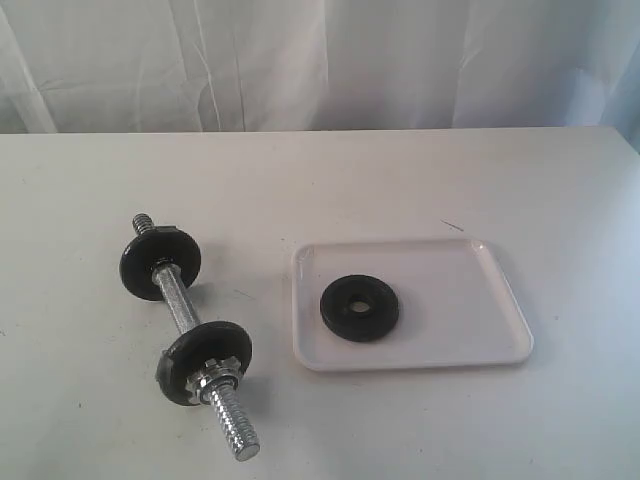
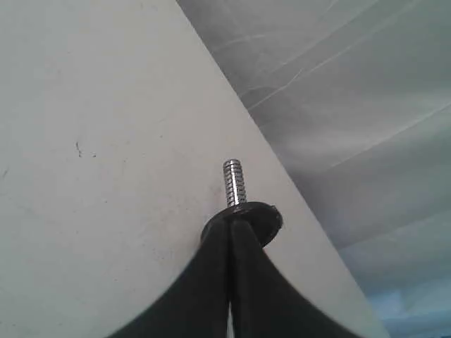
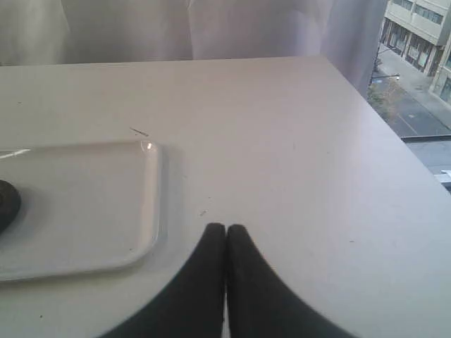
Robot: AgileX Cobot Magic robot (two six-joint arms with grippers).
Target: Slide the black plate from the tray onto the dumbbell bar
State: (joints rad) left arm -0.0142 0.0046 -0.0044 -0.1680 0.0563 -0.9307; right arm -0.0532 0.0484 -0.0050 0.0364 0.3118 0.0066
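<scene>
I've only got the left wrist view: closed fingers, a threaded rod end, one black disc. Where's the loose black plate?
Observer: The black plate lies flat in the tray, toward its left side in the exterior view.
Operator: How many discs are on the bar?
Observer: The dumbbell bar carries two; the nearer disc has a hex nut outside it, with bare thread beyond.
Operator: And the right gripper?
Observer: The right gripper is shut, holding nothing, well above the table.
</scene>
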